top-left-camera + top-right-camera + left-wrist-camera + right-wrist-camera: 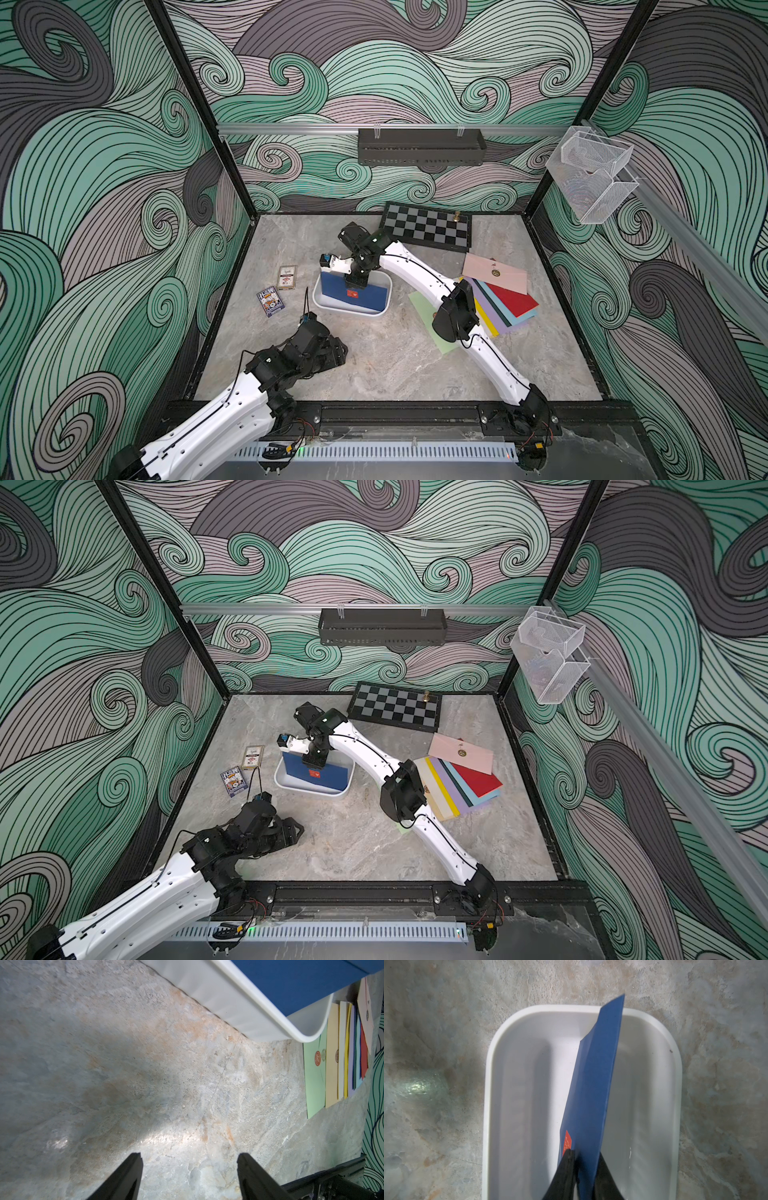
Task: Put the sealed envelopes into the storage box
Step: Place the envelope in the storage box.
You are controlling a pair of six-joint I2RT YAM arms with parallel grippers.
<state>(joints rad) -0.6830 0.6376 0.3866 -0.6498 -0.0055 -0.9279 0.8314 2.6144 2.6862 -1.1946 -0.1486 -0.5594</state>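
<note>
Right gripper [585, 1154] straddles navy envelope [598, 1076], which stands on edge, tilted, inside storage box [488, 1088]; clamped or released cannot be told. Left gripper [189, 1155] hangs spread and empty above table [104, 1064].

The left arm [216, 419] and the right arm [419, 270] were built alike: long white moulded shells, gently curved and dotted with small dark screw holes, joined by bulky black joint housings. A thin black cable [494, 353] ran along each white shell and looped free at the joints. Fine red and black wires [549, 432] showed at the black bases. Each wrist carried a small blue-topped part [306, 318]; on the right arm it sat on a white bracket [340, 265]. The left gripper [189, 1157] and the right gripper [585, 1152] had plain matte black fingers [128, 1178], flat-sided and tapering to blunt tips.
</note>
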